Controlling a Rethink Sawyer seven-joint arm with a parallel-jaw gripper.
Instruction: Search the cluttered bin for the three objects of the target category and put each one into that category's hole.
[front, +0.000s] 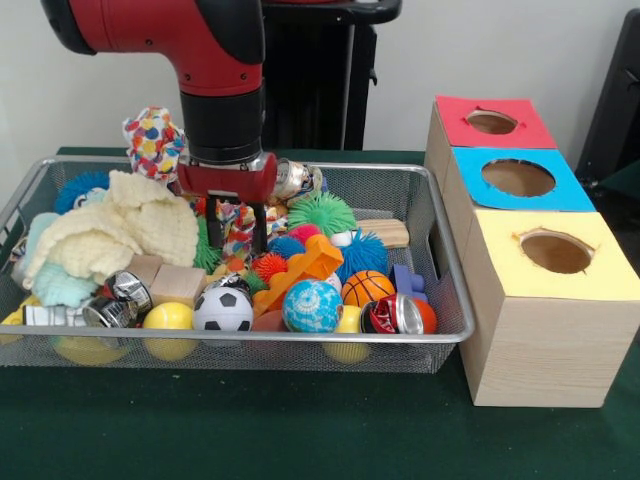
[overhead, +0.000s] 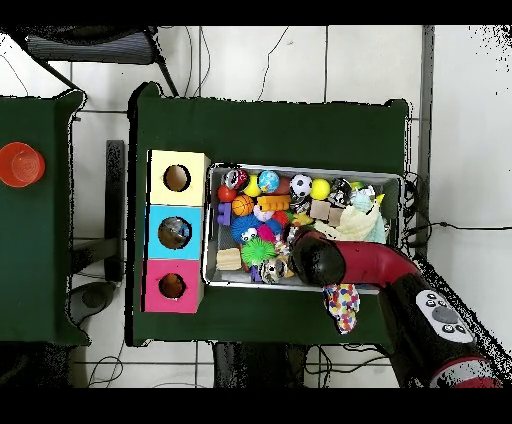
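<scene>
The silver wire-mesh bin sits on the green table and is full of balls, blocks, cans and cloths; it also shows in the overhead view. My gripper is down inside the bin's rear middle, over a patterned multi-coloured cloth. It does not hold the cloth. In the overhead view the arm covers the gripper. Three wooden boxes with holes stand beside the bin: red, blue and yellow.
A polka-dot cloth hangs over the bin's rear rim. In the bin lie a cream cloth, soccer ball, globe ball, basketball, green spiky ball and cans. An orange cup stands on a side table.
</scene>
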